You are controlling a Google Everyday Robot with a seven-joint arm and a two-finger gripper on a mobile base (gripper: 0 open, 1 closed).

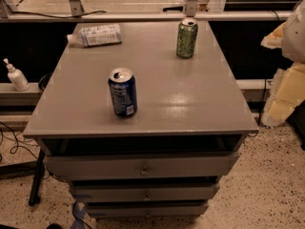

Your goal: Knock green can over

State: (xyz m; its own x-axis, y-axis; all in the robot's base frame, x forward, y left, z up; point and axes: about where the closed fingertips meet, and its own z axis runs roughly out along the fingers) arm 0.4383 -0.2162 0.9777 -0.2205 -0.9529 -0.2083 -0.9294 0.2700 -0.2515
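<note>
The green can [187,38] stands upright near the far right of the grey cabinet top [190,99]. It has a mottled green and pale-yellow body and a silver top. A dark blue can [123,92] stands upright nearer the front, left of the middle. My gripper [275,109] hangs at the right edge of the view, beyond the cabinet's right side and well above its top. It is pale, holds nothing, and is well away from the green can.
A plastic bottle [97,35] lies on its side at the far left of the top. Drawers [143,168] sit below the front edge. A metal rail [143,16] runs behind. A white pump bottle [15,76] stands on a ledge at left. Cables [14,142] lie on the floor.
</note>
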